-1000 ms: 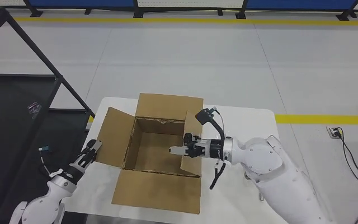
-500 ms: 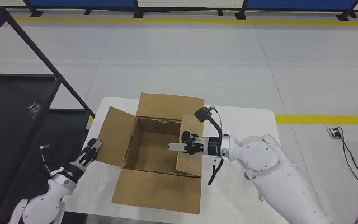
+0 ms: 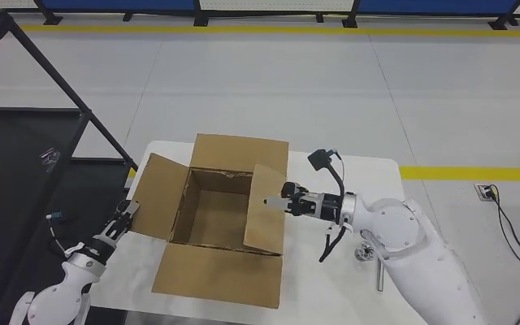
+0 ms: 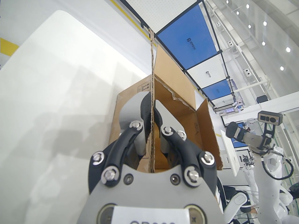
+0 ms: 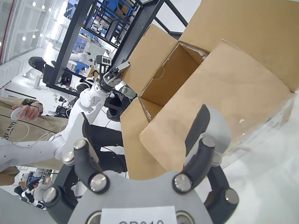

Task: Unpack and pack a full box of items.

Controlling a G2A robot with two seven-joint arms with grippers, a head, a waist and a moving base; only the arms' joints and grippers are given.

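Note:
An open cardboard box (image 3: 219, 275) sits mid-table with three flaps spread and the right one tilted inward; its inside shows bare brown cardboard. My left gripper (image 3: 127, 210) is at the box's left side, shut on the edge of the left flap (image 3: 154, 197). In the left wrist view the flap's thin edge (image 4: 153, 71) runs between the pads of that gripper (image 4: 151, 105). My right gripper (image 3: 276, 203) is open just outside the right flap (image 3: 264, 211), which leans inward over the opening. In the right wrist view that flap (image 5: 222, 82) lies across the right gripper (image 5: 146, 117), with one finger (image 5: 205, 122) on its outer face.
A small metal part (image 3: 366, 250) and a short rod (image 3: 379, 276) lie on the white table (image 3: 357, 175) to the right of the box. A black metal frame (image 3: 73, 106) stands beyond the table's left edge. Bare tabletop lies behind and right of the box.
The box has slid left with my left gripper holding its flap. My right gripper has drawn back right from over the box's inside to outside the right flap, which now leans further in over the opening.

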